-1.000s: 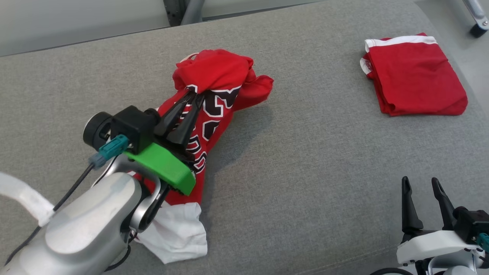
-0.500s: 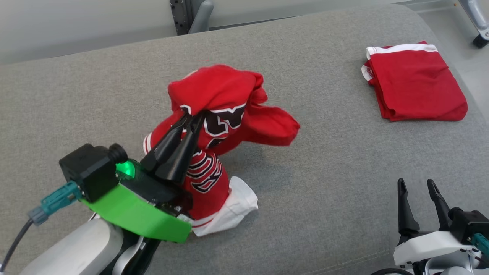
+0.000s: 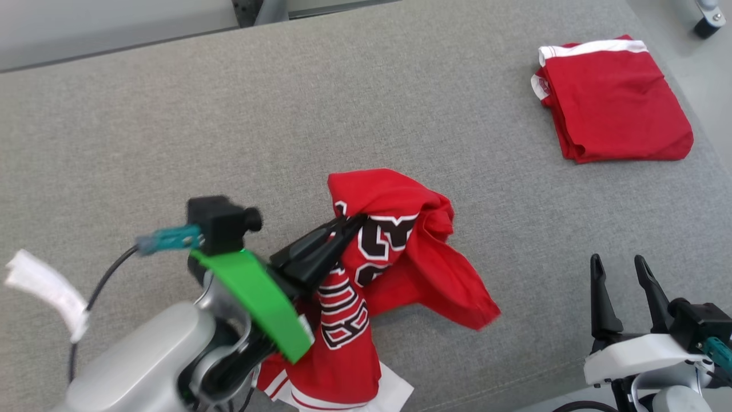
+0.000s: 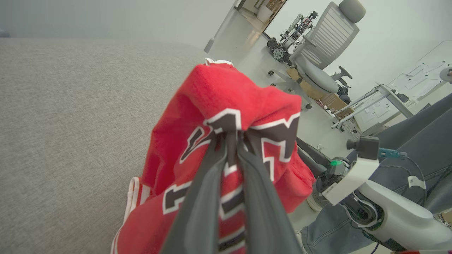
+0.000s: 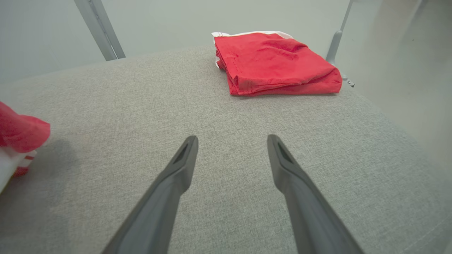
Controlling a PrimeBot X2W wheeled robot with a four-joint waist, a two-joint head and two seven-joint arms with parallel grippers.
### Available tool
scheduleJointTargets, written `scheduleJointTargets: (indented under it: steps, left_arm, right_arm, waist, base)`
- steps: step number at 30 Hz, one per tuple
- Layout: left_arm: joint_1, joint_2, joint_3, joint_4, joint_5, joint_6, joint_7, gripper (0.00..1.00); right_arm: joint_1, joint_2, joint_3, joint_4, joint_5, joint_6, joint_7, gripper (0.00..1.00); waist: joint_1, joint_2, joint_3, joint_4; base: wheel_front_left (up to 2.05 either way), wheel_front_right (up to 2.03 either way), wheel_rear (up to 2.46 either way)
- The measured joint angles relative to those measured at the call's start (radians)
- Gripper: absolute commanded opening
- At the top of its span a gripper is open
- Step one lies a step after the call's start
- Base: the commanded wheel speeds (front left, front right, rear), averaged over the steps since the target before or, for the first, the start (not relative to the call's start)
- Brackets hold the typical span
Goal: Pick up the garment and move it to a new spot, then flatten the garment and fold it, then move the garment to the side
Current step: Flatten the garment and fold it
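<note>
The garment (image 3: 394, 252) is a crumpled red jersey with black-and-white lettering and white trim. My left gripper (image 3: 353, 220) is shut on its upper fold and holds it raised, while its lower end drapes down to the grey cushion near the front edge. From the left wrist the garment (image 4: 226, 106) bunches over the closed fingertips (image 4: 231, 135). My right gripper (image 3: 617, 263) stands open at the lower right with nothing between its fingers (image 5: 187, 148). A corner of the garment (image 5: 21, 134) shows at the right wrist view's left edge.
A folded red garment (image 3: 612, 100) with white trim lies at the cushion's far right, also seen as a folded red garment (image 5: 275, 63). The grey cushion (image 3: 171, 114) spreads wide to the left and back. An office chair (image 4: 317, 46) and a person's legs (image 4: 406, 130) stand beyond it.
My left gripper has carried the garment toward the near edge and to the right, its lower end still draping onto the cushion. The head camera shifted too. The right gripper stayed open and still.
</note>
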Motion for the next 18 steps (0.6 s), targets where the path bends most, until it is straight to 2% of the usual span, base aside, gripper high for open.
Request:
scheduleJointTargets:
  steps: [3, 7, 10, 18]
  left_arm:
    - [-0.051, -0.046, -0.027, 0.13, 0.029, -0.015, 0.026, 0.0]
    - [-0.154, -0.107, -0.081, 0.394, 0.155, -0.022, 0.034, 0.0]
    - [-0.205, -0.144, -0.103, 0.541, 0.207, -0.036, 0.012, 0.0]
    - [-0.315, -0.194, -0.125, 0.776, 0.284, -0.083, -0.068, 0.0]
  right_arm:
    - [-0.012, 0.0, 0.009, -0.001, 0.003, 0.0, 0.0, 1.0]
    - [-0.028, 0.0, 0.018, -0.002, 0.01, 0.0, 0.0, 1.0]
    - [-0.032, 0.0, 0.013, -0.001, 0.017, 0.0, 0.0, 1.0]
    - [-0.03, 0.0, 0.006, 0.005, 0.019, 0.0, 0.0, 1.0]
  waist:
    - [0.0, 0.0, 0.016, -0.004]
    - [0.0, 0.0, 0.046, -0.021]
    - [0.0, 0.0, 0.064, -0.04]
    - [0.0, 0.0001, 0.092, -0.074]
  base:
    - [0.0, 0.0, 0.0]
    - [0.0, 0.0, 0.0]
    - [0.0, 0.0, 0.0]
    - [0.0, 0.0, 0.0]
